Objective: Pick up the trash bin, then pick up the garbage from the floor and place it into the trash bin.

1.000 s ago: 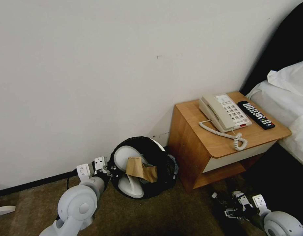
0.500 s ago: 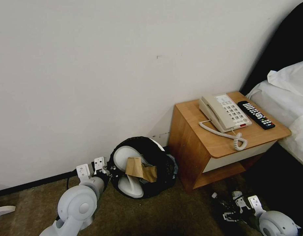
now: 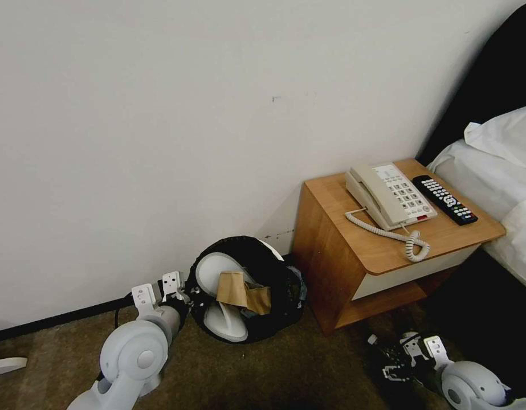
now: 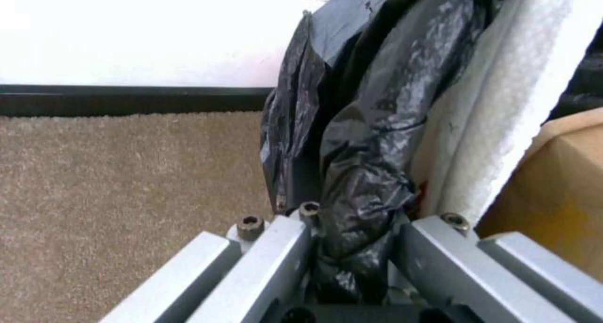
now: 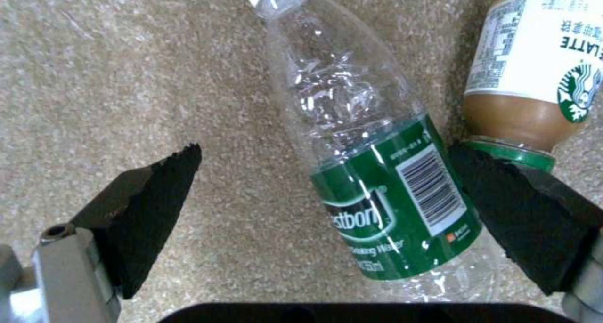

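**Right claw open over a clear bottle, left claw holding the bin**

Your left gripper (image 3: 180,293) is closed on the crinkly black liner at the rim of the small round white trash bin (image 3: 248,296), which is tipped toward you on the brown carpet against the wall, just beside the wooden nightstand (image 3: 382,250). In the left wrist view the fingers (image 4: 276,257) pinch a bunched fold of that black plastic (image 4: 364,139). Already in the bin are a flat white slipper (image 3: 217,273) and a piece of brown cardboard (image 3: 243,291).

Your right gripper (image 3: 395,364) is low over the carpet in front of the nightstand, well apart from the bin. Its jaws stand wide open, holding nothing. In the right wrist view a clear crushed plastic bottle with a green label (image 5: 370,172) lies on the carpet between the black fingertips (image 5: 150,191) — much nearer one pad than the other, so it is off-centre in the gap. Its long axis runs roughly away from the wrist, across the line the jaws close along, which I judge suits a grip on the labelled body. The right arm is plainly the nearer one.

A second bottle, brown with a white latte label and green cap (image 5: 534,87), lies just beside the clear one — its cap at the tip of the near pad, so closing may catch it.

The clear bottle's base is cut off by the gripper body. In the head view the clear bottle's white cap shows beside the right gripper.
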Tool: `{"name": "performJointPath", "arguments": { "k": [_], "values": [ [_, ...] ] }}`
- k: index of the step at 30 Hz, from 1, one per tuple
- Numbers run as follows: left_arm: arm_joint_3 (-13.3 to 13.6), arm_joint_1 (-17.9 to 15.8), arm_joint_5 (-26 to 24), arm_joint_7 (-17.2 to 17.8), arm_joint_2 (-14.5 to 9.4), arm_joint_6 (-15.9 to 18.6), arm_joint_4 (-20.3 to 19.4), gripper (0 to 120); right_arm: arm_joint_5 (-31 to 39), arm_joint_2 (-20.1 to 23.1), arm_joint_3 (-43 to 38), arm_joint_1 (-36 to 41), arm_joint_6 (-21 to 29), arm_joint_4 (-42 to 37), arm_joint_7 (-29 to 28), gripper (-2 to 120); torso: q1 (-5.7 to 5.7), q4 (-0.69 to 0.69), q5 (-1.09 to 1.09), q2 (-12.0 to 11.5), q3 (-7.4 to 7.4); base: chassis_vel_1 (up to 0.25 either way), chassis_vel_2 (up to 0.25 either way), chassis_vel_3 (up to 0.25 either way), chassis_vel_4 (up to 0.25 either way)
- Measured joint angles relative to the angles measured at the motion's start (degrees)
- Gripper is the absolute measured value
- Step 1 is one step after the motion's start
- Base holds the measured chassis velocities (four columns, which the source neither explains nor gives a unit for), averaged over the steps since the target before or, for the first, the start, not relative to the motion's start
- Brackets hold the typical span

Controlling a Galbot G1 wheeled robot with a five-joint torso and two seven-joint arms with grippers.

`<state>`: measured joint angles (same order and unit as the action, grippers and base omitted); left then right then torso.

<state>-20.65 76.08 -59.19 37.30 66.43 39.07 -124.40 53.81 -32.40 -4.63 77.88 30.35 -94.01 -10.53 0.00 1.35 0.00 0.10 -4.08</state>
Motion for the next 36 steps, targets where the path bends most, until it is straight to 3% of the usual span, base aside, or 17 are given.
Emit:
{"name": "performJointPath", "arguments": {
  "k": [29,32,36],
  "values": [
    [0.0,-1.3,-0.4,-0.4,-0.2,-0.3,1.4,0,-0.3,-3.4,6.4,-7.0,-0.9,6.1,-1.4,100,0.0,0.0,0.0,0.0,0.0,0.0,0.0,0.0,0.0],
    [0.0,-1.3,-0.5,-0.4,-0.2,-0.3,1.4,0,-0.3,-3.6,6.9,-7.4,-0.9,6.2,-1.5,98,0.0,0.0,0.0,0.0,0.0,0.0,0.0,0.0,0.0],
    [-0.1,-1.4,-0.6,-0.4,-0.3,-0.3,1.4,0,-0.3,-3.9,7.3,-7.7,-0.8,6.2,-1.4,83,0.0,0.0,0.0,0.0,0.0,0.0,0.0,0.0,0.0]
  ]
}}
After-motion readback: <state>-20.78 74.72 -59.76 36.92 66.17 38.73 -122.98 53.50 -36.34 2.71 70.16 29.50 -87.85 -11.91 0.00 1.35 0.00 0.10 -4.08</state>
